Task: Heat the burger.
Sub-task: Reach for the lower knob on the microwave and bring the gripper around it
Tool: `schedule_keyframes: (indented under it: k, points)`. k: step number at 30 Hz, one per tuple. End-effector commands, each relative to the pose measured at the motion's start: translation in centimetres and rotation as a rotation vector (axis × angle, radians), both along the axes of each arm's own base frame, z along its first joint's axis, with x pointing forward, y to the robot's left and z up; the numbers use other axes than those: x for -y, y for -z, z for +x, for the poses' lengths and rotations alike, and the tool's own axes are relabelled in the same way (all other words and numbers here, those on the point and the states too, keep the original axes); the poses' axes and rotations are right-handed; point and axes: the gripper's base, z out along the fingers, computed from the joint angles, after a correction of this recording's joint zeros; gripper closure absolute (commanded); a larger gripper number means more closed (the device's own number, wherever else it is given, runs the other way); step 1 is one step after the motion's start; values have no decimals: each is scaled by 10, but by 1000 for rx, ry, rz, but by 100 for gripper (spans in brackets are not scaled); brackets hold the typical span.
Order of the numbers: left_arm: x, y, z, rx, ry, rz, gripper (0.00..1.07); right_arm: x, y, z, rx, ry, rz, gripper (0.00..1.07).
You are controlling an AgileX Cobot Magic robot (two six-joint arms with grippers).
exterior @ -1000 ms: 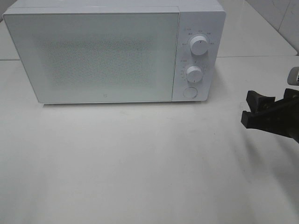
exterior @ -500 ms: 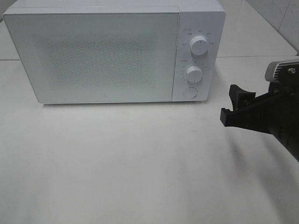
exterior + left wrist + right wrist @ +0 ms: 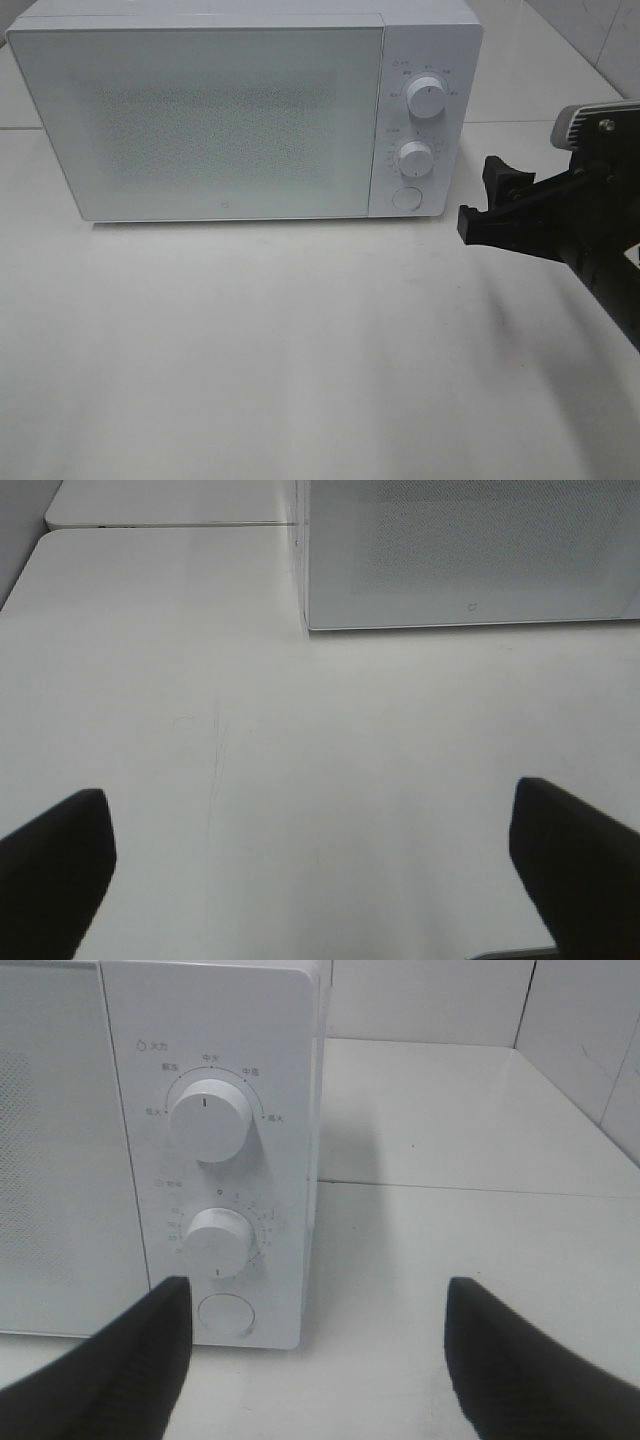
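Observation:
The burger is out of view in every frame. A white microwave (image 3: pixel 220 120) stands at the back of the table with its door shut. My right gripper (image 3: pixel 483 200) hovers open and empty just right of the control panel, level with the lower knob (image 3: pixel 414 157) and the round button (image 3: pixel 405 197). In the right wrist view the right gripper (image 3: pixel 320 1360) faces the upper knob (image 3: pixel 210 1120), lower knob (image 3: pixel 220 1243) and button (image 3: pixel 226 1315). My left gripper (image 3: pixel 315 880) shows only in its wrist view, open over bare table in front of the microwave (image 3: pixel 470 550).
The white table (image 3: pixel 300 350) spreads in front of the microwave. A seam splits the tabletop behind it, and a tiled wall (image 3: pixel 590 1030) rises at the far right.
My right gripper has moved left and slightly up, from the right edge of the view to just beside the microwave's control panel. Its jaws have stayed equally wide.

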Motion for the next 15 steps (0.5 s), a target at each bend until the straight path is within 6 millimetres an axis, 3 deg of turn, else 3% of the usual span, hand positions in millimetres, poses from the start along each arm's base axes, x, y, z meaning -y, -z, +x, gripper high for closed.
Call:
schedule_keyframes:
  k: [1,15]
  points:
    - [1,0,-2,30,0,-7,7,-9,9,9,11,16,-52,38]
    - [1,0,-2,30,0,-7,7,-41,32,42,33,54,-14,38]
